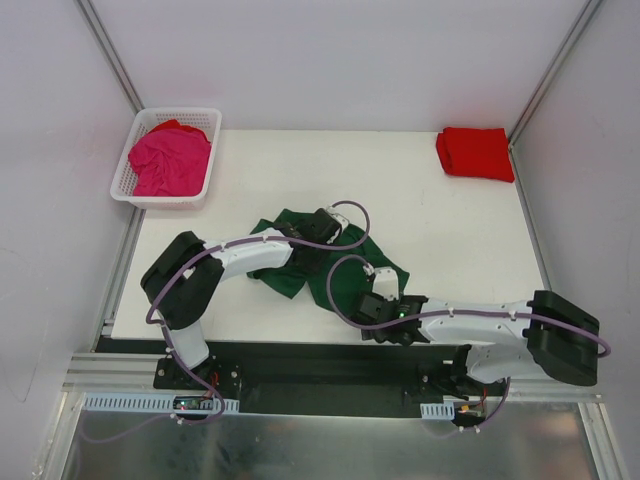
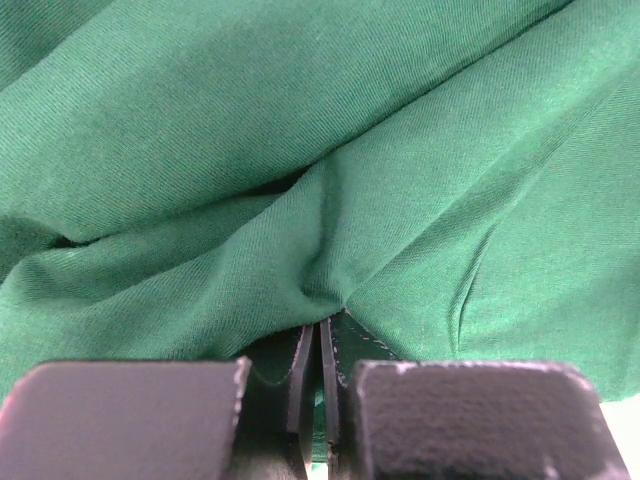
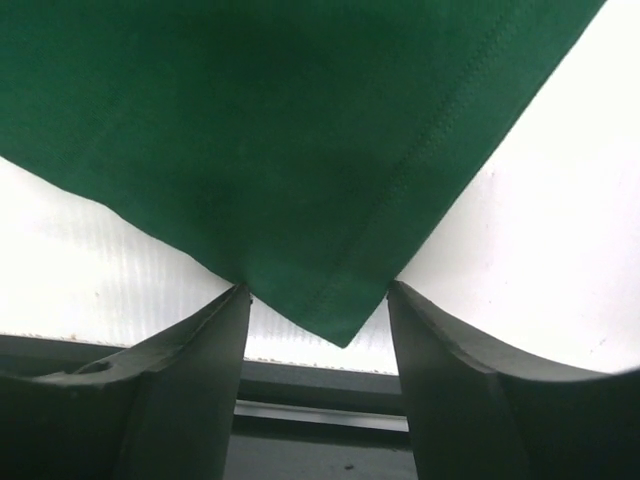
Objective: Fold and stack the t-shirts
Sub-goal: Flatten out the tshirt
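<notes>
From above, the dark green t-shirt (image 1: 338, 285) lay crumpled on the white table (image 1: 450, 250), near the front edge and between the two arms. The left gripper (image 1: 322, 228) sat on the shirt's far side and the right gripper (image 1: 368, 300) at its near right corner. The red t-shirt (image 1: 476, 153) lay folded at the table's far right corner. The magenta t-shirt (image 1: 170, 160) was heaped in the white lattice basket (image 1: 200, 115) at the far left.

From the left wrist, the left gripper's jaws were clamped together on a pinch of green cloth. The fabric gathered into creases that ran to the meeting point of the black fingers (image 2: 300, 365). Green cotton filled the rest of that view.

From the right wrist, the right gripper's jaws stood apart, gripping nothing. A hemmed corner of the green shirt pointed down into the gap, and each of the dark fingers (image 3: 200, 350) met the cloth's edge at its tip. White tabletop showed on both sides of the corner.
</notes>
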You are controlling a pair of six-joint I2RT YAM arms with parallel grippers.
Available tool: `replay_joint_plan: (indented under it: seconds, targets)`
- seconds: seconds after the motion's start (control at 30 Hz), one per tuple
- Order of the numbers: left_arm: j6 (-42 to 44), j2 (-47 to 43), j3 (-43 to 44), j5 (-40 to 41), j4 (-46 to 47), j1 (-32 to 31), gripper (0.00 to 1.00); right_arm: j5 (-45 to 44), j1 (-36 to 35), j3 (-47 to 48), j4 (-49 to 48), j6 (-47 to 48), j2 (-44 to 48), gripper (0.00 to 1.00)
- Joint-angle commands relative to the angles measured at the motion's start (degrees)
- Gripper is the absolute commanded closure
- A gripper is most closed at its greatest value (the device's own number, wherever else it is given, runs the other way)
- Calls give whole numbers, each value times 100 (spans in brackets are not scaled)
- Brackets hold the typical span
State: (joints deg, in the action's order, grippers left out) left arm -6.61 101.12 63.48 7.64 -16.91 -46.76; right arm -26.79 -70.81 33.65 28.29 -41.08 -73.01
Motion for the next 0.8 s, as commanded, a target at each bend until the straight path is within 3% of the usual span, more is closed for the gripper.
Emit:
replay_joint_plan:
  seconds: [0.0, 0.17, 0.27, 0.5, 0.7, 0.77]
  targets:
    - [55, -233, -117, 62, -155, 71, 100, -186, -47, 150, -175, -146, -336, 44]
    - [55, -251, -169, 80, -155, 80, 100, -169, -74, 256, -263, -85, -652, 52]
    - [81, -260, -178, 97, -164, 80, 100, -160, -117, 309, -298, -84, -828, 63]
    - [64, -242, -170, 115, -155, 80, 100, -178, -188, 335, -289, -111, -978, 99]
    - [11, -356, -170, 299, -164, 80, 100, -336, -372, 405, -114, -58, -934, 99]
    - [-15, -444, -152, 370, -164, 80, 91, -432, -486, 493, -9, -40, -881, 98]
